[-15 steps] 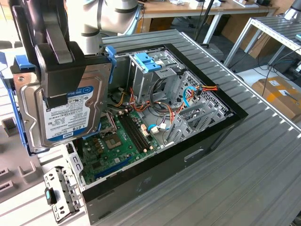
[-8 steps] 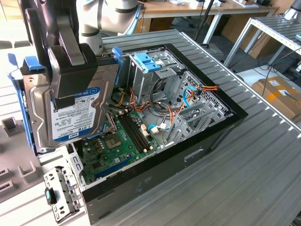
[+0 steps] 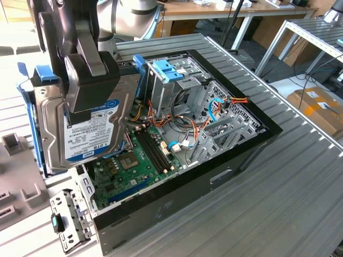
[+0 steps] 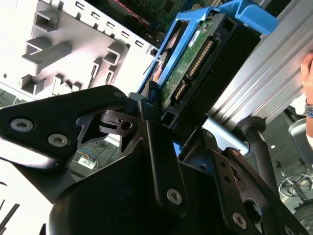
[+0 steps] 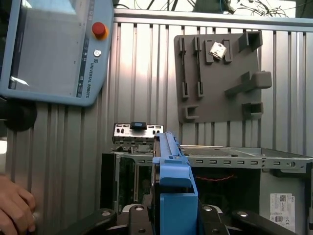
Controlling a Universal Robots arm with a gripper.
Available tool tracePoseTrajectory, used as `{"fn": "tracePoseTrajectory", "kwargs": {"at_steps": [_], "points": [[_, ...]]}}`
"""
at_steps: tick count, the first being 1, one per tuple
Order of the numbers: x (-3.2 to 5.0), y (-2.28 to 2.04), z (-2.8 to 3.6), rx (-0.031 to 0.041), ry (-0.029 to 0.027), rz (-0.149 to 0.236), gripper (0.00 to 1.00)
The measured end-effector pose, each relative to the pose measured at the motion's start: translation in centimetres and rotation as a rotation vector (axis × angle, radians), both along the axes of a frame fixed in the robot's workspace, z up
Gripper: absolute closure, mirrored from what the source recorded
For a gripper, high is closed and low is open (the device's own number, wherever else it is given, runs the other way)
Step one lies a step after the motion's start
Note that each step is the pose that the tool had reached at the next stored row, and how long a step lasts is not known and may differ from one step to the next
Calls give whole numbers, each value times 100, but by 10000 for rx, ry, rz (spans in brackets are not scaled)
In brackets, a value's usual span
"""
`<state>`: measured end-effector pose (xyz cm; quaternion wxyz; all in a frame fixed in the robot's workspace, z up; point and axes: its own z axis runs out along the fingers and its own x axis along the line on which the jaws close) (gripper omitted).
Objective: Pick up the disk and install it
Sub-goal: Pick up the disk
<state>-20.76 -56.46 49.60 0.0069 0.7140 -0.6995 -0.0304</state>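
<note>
The disk (image 3: 91, 134), a silver hard drive with a white and blue label and bright blue rails, hangs upright over the near-left corner of the open computer case (image 3: 268, 131). My gripper (image 3: 80, 99) is shut on it from above, one black finger (image 3: 91, 85) pressed against the labelled face. In the second wrist view the disk (image 4: 205, 54) shows its green circuit side and connector between the gripper (image 4: 168, 117) fingers. The first wrist view looks down along the disk's blue rail (image 5: 171, 176), held in the gripper (image 5: 173, 215).
Inside the case are the green motherboard (image 3: 134, 160), cables and a metal drive cage with a blue bracket (image 3: 171, 69). A grey fixture plate (image 5: 220, 73) and a teach pendant (image 5: 54, 49) lie on the ribbed table. A person's hand (image 5: 14, 205) rests nearby.
</note>
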Motion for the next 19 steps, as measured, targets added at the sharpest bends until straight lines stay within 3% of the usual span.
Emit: {"fn": "tracePoseTrajectory", "kwargs": {"at_steps": [19], "points": [[127, -68, -12, 0, 0, 1, 64]]}}
